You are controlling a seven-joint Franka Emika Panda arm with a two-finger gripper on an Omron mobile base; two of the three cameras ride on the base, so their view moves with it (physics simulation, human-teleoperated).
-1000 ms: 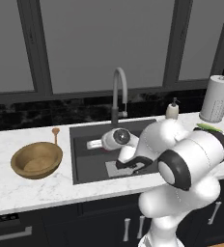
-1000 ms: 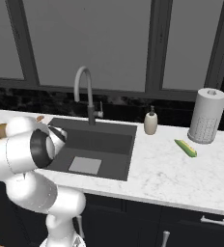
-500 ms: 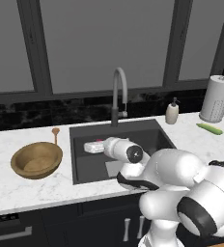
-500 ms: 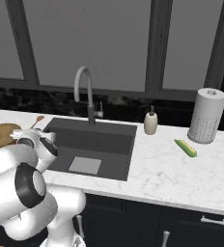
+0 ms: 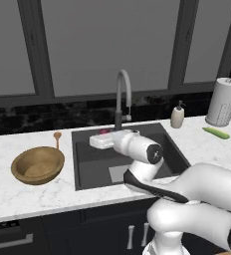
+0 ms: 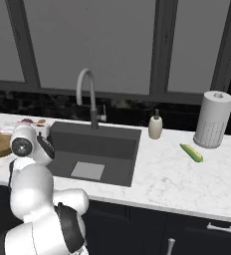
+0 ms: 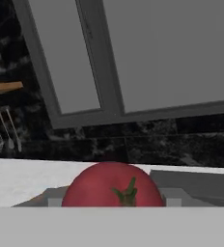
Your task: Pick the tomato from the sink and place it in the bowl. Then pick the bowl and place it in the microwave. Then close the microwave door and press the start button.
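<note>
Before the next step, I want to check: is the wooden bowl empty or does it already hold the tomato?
Empty. The bowl on the counter shows only bare wood inside; the tomato sits right at the gripper.

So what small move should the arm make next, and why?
Probably carry on left toward the bowl. The gripper holds the tomato above the sink, at its back left corner, and the bowl sits on the counter further left.

Tomato [image 7: 113, 185] bottom cut off

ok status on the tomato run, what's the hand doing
Fingers closed around small round red tomato, carried above wide dark grey sink. Light brown wooden bowl waits on counter, left of sink. Path looks clear.
</note>
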